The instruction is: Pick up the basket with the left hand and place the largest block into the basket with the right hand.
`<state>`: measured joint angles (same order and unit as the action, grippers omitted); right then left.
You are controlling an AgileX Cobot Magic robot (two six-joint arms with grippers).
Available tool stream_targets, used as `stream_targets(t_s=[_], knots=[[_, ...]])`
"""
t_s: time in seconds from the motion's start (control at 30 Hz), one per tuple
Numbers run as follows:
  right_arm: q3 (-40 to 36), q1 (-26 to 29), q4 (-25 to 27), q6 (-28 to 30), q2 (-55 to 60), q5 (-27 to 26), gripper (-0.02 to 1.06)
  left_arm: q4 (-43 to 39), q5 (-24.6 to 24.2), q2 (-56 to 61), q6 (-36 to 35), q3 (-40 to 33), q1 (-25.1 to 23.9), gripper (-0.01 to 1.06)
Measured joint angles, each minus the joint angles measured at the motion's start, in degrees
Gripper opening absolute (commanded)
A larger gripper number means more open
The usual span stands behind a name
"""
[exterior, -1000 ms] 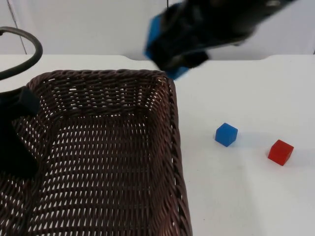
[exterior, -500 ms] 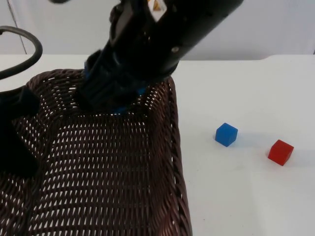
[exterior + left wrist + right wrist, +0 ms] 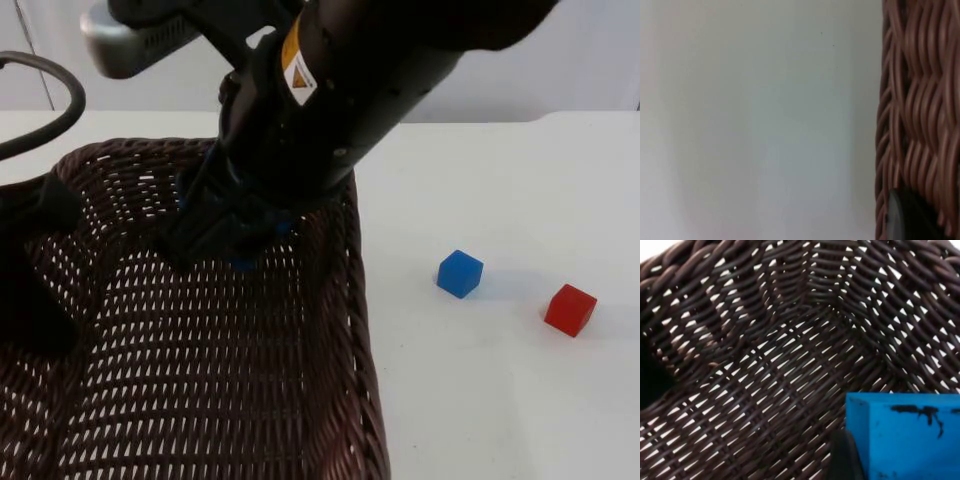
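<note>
The dark brown wicker basket (image 3: 200, 380) fills the left of the top view, with my left gripper (image 3: 35, 255) shut on its left rim. In the left wrist view the woven rim (image 3: 920, 115) runs beside a black fingertip (image 3: 905, 222). My right gripper (image 3: 225, 240) hangs inside the basket near its far wall, shut on the large blue block (image 3: 242, 264), which is mostly hidden by the arm. The right wrist view has that blue block (image 3: 910, 440) between the fingers, above the basket's woven floor (image 3: 765, 365).
A small blue cube (image 3: 460, 273) and a small red cube (image 3: 571, 309) lie on the white table (image 3: 500, 400) to the right of the basket. The grey partition wall (image 3: 600, 60) stands behind.
My right arm has carried the blue block from above the basket's far right corner leftwards and down into the basket. The basket and the two small cubes have stayed put.
</note>
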<state>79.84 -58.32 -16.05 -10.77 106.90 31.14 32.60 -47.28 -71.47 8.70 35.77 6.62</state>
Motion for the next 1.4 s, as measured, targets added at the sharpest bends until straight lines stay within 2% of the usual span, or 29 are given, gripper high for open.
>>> stream_targets(t_s=[0.07,0.1,0.2,0.27,0.3,0.4,0.67,0.97,1.13,1.4], knots=[[0.00,0.00,0.00,0.00,0.00,0.00,0.34,0.00,0.00,0.00,0.00,0.00,0.00,0.00],[0.00,0.00,0.00,0.00,0.00,0.00,0.34,0.00,0.00,0.00,0.00,0.00,0.00,0.00],[0.00,0.00,0.00,0.00,0.00,0.10,0.64,0.00,0.00,0.00,0.00,0.00,0.00,0.00],[0.00,0.00,0.00,0.00,0.00,0.37,0.79,0.00,0.00,0.00,0.00,0.00,0.00,0.00],[0.00,0.00,0.00,0.00,0.00,0.69,0.79,0.00,0.00,0.00,0.00,0.00,0.00,0.00],[0.00,0.00,0.00,0.00,0.00,1.42,0.88,0.00,0.00,0.00,0.00,-0.08,0.00,0.00],[0.00,0.00,-0.41,0.00,-5.26,2.96,0.88,0.00,0.10,0.00,0.00,-0.12,0.00,0.00],[-0.20,0.00,-0.41,-0.34,-13.26,7.93,0.88,0.00,0.10,0.00,0.00,-0.12,0.00,0.00],[-5.12,0.00,-0.41,-2.33,-18.40,7.58,0.88,0.00,0.10,0.00,0.00,-0.12,0.00,0.00],[-19.30,0.00,-0.41,-6.23,-28.88,2.45,0.88,0.00,0.30,0.00,0.00,-0.12,0.00,0.00]])
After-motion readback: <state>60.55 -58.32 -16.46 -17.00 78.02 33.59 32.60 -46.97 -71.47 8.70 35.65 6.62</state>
